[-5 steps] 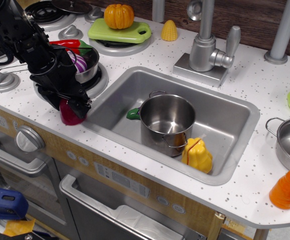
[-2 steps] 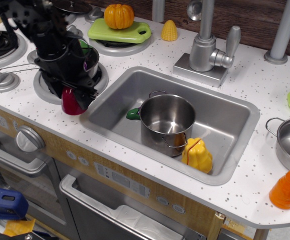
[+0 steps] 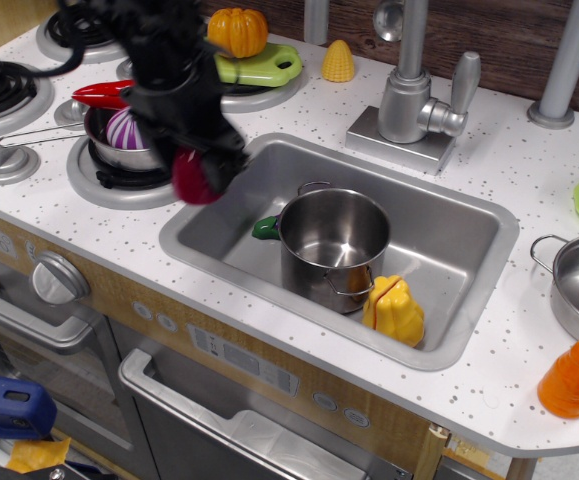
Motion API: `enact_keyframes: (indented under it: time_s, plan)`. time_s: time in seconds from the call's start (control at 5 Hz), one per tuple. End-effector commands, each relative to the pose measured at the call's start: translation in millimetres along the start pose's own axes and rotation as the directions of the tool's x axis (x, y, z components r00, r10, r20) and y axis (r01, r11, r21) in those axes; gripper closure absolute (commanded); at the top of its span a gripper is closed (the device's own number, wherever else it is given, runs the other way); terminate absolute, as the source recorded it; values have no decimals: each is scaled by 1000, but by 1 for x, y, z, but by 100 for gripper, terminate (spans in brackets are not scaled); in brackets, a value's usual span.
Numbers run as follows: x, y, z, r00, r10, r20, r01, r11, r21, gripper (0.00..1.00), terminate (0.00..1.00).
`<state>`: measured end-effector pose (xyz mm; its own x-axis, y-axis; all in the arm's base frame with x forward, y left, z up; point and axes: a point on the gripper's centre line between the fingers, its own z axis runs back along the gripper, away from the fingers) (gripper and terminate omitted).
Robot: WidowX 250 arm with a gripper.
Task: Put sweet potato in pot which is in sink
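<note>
Lifted off the counter since a second ago, the sweet potato (image 3: 197, 177) now hangs over the sink's (image 3: 474, 205) left rim, clenched in the gripper (image 3: 206, 165), high enough to clear the pot (image 3: 333, 246) wall.

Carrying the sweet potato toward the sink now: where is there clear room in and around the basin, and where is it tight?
The gripper holds the sweet potato over the sink's left rim. The pot looks empty. Bare basin floor lies behind it toward the faucet and along the right wall. Tight spots: the yellow toy against the pot's front, the green piece at its left.
</note>
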<state>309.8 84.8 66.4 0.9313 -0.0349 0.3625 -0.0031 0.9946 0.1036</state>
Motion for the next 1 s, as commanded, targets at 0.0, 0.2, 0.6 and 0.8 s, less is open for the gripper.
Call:
enact_keyframes:
  time_s: [0.0,0.2,0.6,0.8]
  plan:
    - [46,-34,7,996,-7,87,5,1000,25,100,0]
    - [57,-55,2,997,6,78,-8,1000,19,100,0]
    - [56,-88,-10,993,63,98,-64,998,5,0,0]
    - [56,-88,-10,993,63,98,-64,998,5,0,100]
